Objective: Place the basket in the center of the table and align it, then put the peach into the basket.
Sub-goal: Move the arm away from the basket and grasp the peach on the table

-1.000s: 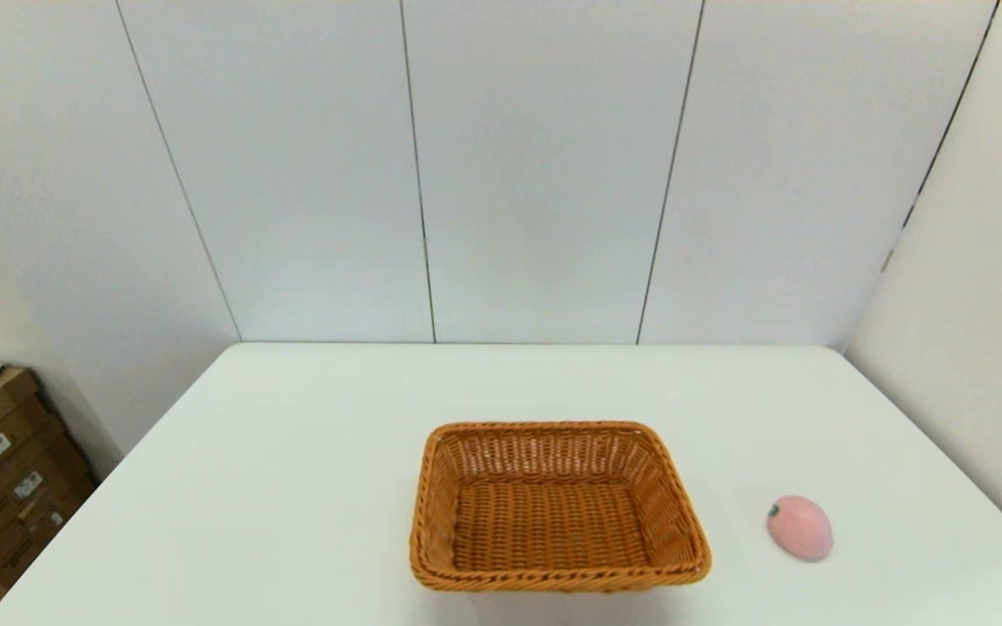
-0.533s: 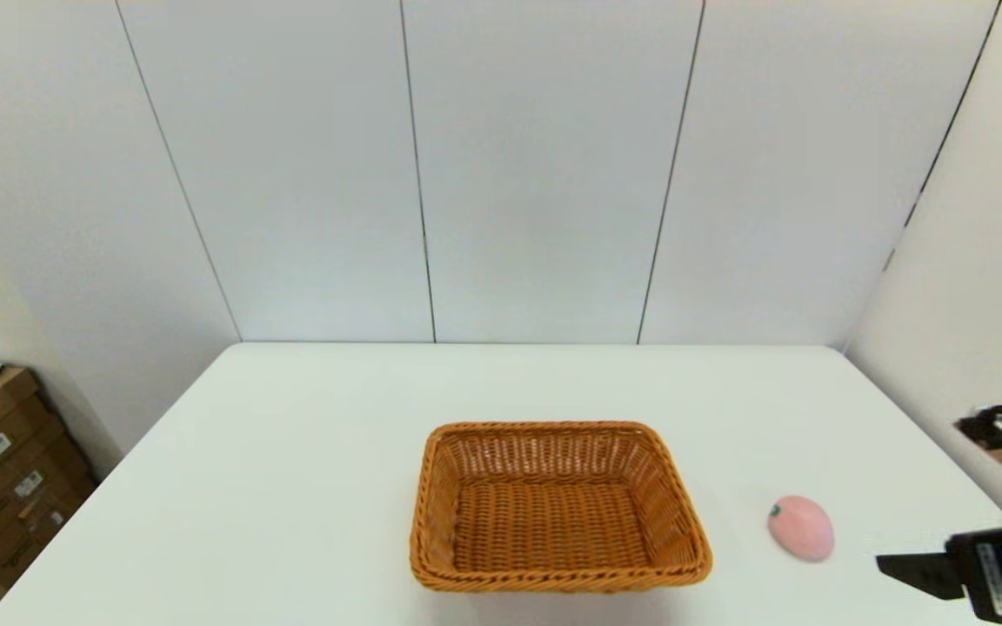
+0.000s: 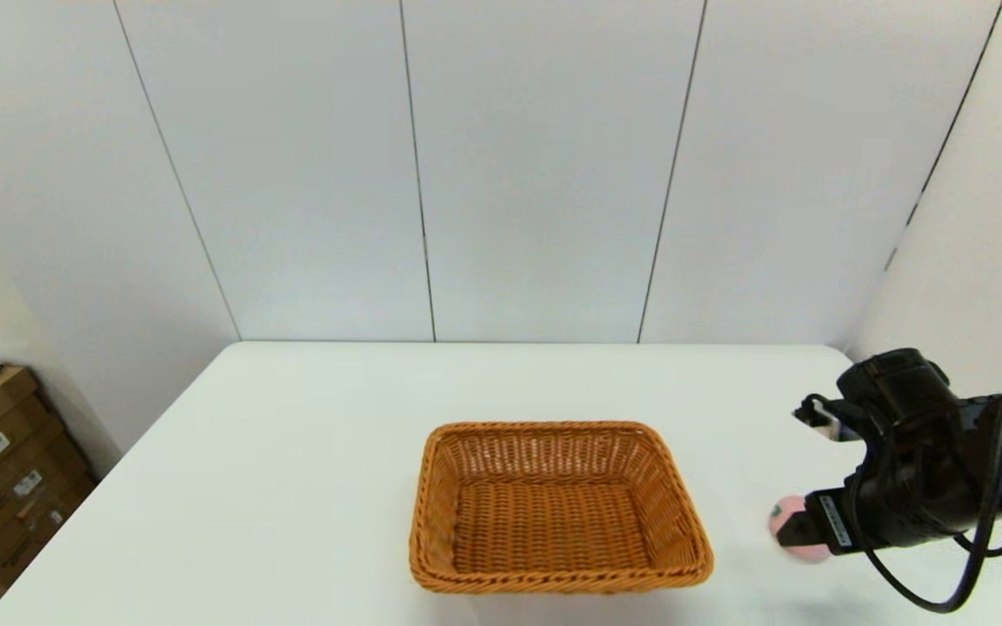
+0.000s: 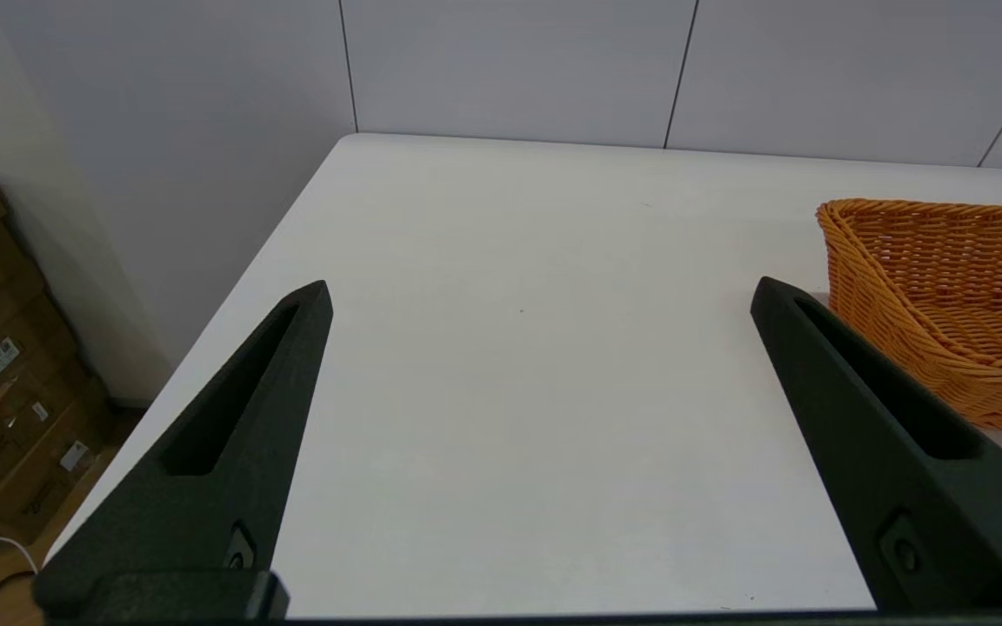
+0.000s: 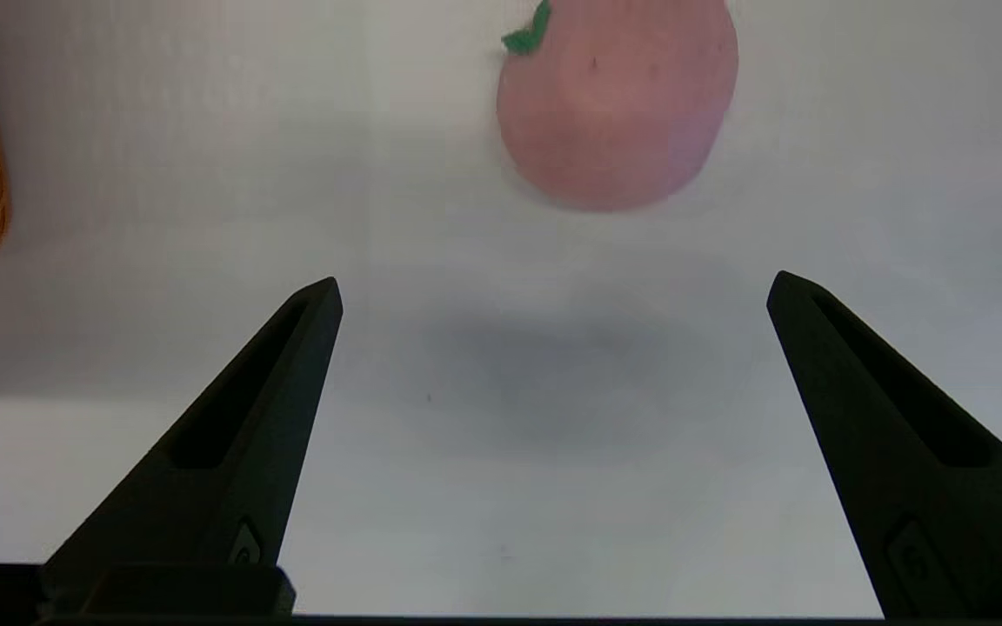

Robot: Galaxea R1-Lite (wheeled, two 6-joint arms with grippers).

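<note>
Right pincer (image 5: 553, 283) spread wide, hovering just short of the pink toy peach (image 5: 616, 104), right of the wicker basket (image 3: 560, 509) on the bench (image 3: 292, 452). Left pincer (image 4: 540, 291) released, left of the basket.

Basket (image 3: 560, 506): on table (image 3: 310, 452), near its middle. Peach (image 3: 781, 523): on table, right of basket, apart from it. Right gripper (image 5: 553, 287): above table, just beside peach.

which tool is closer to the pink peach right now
The right. The right tool hangs open just short of the small pale pink toy peach, not yet around it. The left tool, open, is held up to the left of the orange-brown woven wicker basket.
</note>
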